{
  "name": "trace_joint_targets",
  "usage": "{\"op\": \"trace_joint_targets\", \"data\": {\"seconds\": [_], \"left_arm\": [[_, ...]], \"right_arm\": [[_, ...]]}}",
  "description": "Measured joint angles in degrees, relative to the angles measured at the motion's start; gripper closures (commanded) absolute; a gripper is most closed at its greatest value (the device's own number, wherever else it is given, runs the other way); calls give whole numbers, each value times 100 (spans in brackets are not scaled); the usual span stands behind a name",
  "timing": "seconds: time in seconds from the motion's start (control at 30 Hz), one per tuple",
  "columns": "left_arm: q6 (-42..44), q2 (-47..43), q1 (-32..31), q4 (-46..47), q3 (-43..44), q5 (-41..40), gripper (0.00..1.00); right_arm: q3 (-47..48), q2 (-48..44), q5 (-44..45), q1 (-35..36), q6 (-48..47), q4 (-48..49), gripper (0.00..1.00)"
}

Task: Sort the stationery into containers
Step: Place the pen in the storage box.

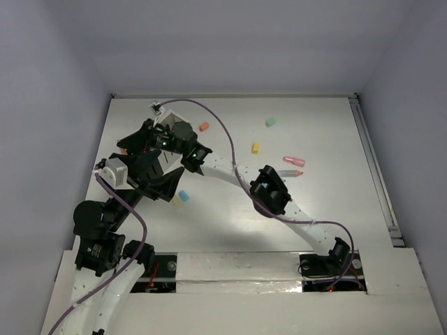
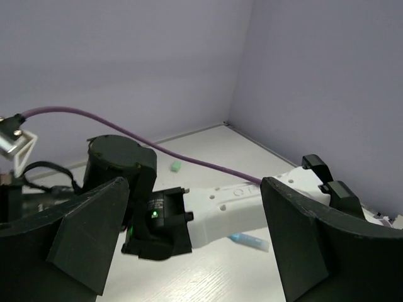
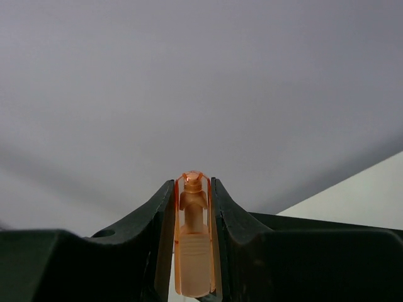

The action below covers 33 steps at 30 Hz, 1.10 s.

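**Right jaws pinch an orange marker; left jaws stand wide and empty**

Jaws of the right gripper (image 3: 192, 189) are closed narrowly on the orange marker (image 3: 192, 251), one dark matte finger pressed to each side. The marker's long axis runs along the fingers. Its capped end points outward past the fingertips, toward the grey wall. The cap is clear orange plastic with the nib showing inside, and the barrel below it is cylindrical and finely ribbed.

The left gripper (image 2: 192, 189) has its blocky, wedge-shaped fingers far apart with nothing between them. It faces the right arm (image 2: 220, 211), along which a purple cable (image 2: 126, 126) arcs.

Other pieces lie loose on the white table (image 1: 335, 209):
- An orange block (image 1: 204, 127), a green block (image 1: 270, 121) and a yellow block (image 1: 255, 147) lie toward the far side.
- A pink marker (image 1: 293, 161) lies with its long axis crosswise.
- A blue block (image 1: 184, 196) sits just beside the left arm.
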Motion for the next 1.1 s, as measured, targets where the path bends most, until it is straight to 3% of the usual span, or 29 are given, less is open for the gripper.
{"op": "trace_joint_targets", "data": {"seconds": [0.33,0.77,0.87,0.9,1.1], "left_arm": [[-2,-83,-11,0,-101,-2,16],[0,-114,-11,4,-101,-9,16],[0,-114,-11,4,-101,-11,16],[2,-114,-11,4,-101,-15,16],[0,-114,-11,4,-101,-52,16]], "right_arm": [[487,343,1237,861,-1132,-337,80],[540,695,2371,826,-1676,-520,76],[549,713,2448,807,-1725,-562,67],[549,713,2461,804,-1729,-560,60],[557,713,2457,809,-1853,-551,48]]}}
